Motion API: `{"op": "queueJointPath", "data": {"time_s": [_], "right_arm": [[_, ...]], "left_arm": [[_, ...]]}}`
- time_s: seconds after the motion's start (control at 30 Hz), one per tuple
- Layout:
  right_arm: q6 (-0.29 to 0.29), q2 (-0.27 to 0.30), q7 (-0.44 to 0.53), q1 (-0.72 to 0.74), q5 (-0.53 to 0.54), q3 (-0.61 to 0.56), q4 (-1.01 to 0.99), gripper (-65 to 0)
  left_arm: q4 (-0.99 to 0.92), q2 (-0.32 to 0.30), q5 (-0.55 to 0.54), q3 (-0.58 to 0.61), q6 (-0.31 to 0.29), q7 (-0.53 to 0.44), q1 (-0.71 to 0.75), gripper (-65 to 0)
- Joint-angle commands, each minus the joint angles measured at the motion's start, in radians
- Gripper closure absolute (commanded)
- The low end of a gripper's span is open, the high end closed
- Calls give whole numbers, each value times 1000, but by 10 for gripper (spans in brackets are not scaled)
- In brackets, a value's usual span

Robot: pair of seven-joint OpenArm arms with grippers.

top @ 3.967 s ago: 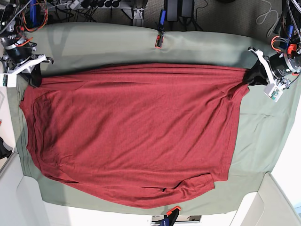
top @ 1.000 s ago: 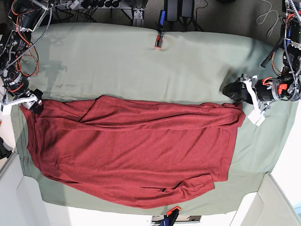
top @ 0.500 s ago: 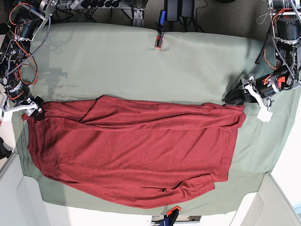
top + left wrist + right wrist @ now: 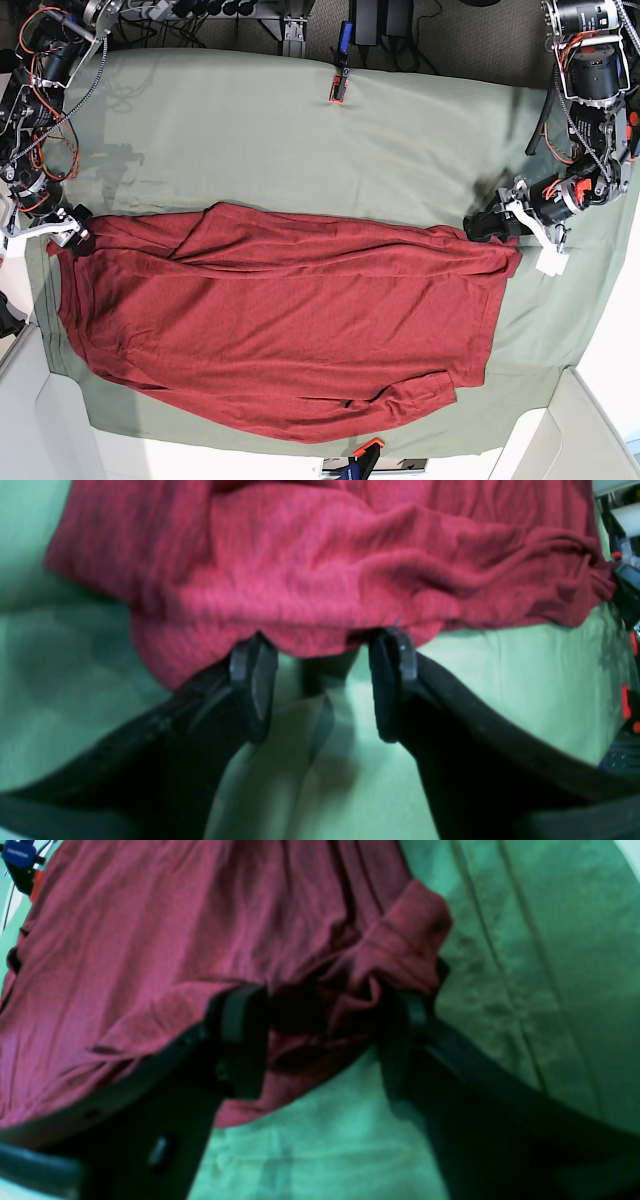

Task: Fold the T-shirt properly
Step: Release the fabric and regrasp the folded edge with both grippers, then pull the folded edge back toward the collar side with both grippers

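I see the dark brick-red knit T-shirt (image 4: 280, 320) folded on sage-green cloth table cover (image 4: 300, 140), left gripper (image 4: 322, 680) jaws apart at its edge, right gripper (image 4: 320, 1040) jaws apart, bunched corner between them.

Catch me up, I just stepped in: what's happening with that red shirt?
A two-armed robot is folding the T-shirt on the green table cover. The shirt's far edge lies doubled over toward the middle. The left gripper sits at one end of that fold, the right gripper at the other. Both have their jaws open; neither holds the cloth, though bunched fabric lies between the right one's jaws.
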Motion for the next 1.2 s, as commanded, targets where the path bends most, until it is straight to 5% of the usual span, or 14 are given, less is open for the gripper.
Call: {"op": "queueJointPath", "data": {"time_s": [0.0, 0.4, 1.0, 1.1, 1.17], "right_arm": [[3, 10, -23, 13, -2, 0, 7, -345], [3, 10, -23, 12, -26, 0, 7, -345], [3, 10, -22, 7, -26, 0, 7, -345], [3, 9, -15, 8, -26, -6, 7, -307], [3, 6, -7, 8, -27, -17, 7, -178]], "left_arm": [[10, -19, -16, -4, 3, -12, -28, -331], [10, -84, -149, -38, -11, 47, -15, -331], [-154, 23, 48, -38, 39, -34, -182, -331], [-161, 39, 143, -38, 77, -74, -180, -234], [-161, 43, 168, -38, 71, -75, -180, -87]]}}
